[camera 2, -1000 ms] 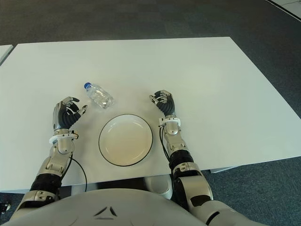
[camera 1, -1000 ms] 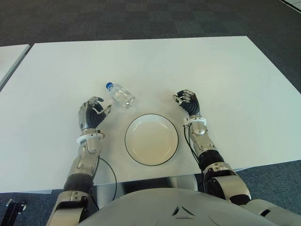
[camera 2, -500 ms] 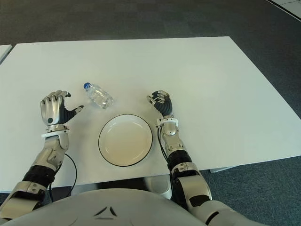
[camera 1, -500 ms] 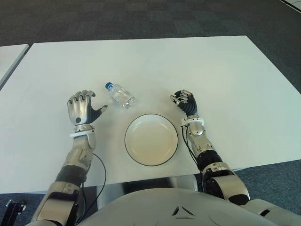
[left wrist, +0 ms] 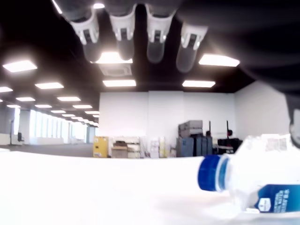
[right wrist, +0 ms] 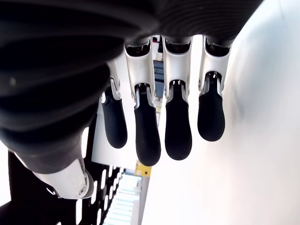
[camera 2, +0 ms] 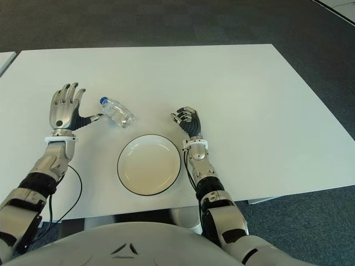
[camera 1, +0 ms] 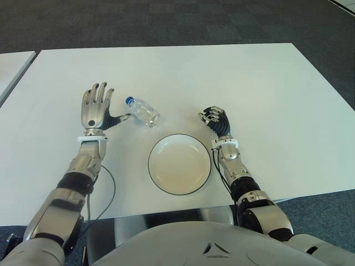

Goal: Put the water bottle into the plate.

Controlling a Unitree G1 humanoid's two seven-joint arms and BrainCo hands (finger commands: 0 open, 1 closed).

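A small clear water bottle (camera 1: 143,112) with a blue cap lies on its side on the white table (camera 1: 266,88), just behind and left of the plate. The white plate (camera 1: 179,164) with a dark rim sits near the front edge and holds nothing. My left hand (camera 1: 95,108) is held about level to the left of the bottle, fingers spread, thumb tip close to the cap. The left wrist view shows the bottle (left wrist: 255,180) in front of the spread fingers (left wrist: 122,33), not grasped. My right hand (camera 1: 215,118) shows just right of the plate with fingers (right wrist: 178,126) curled on nothing.
A black cable (camera 1: 108,185) loops over the table by my left forearm. A second white table (camera 1: 11,69) shows at the far left, across a narrow gap. Dark carpet (camera 1: 177,22) lies beyond the far edge.
My left hand has lifted and moved forward toward the bottle's cap, going from curled fingers to a spread palm. The right hand has drifted slightly left. Bottle and plate have not moved.
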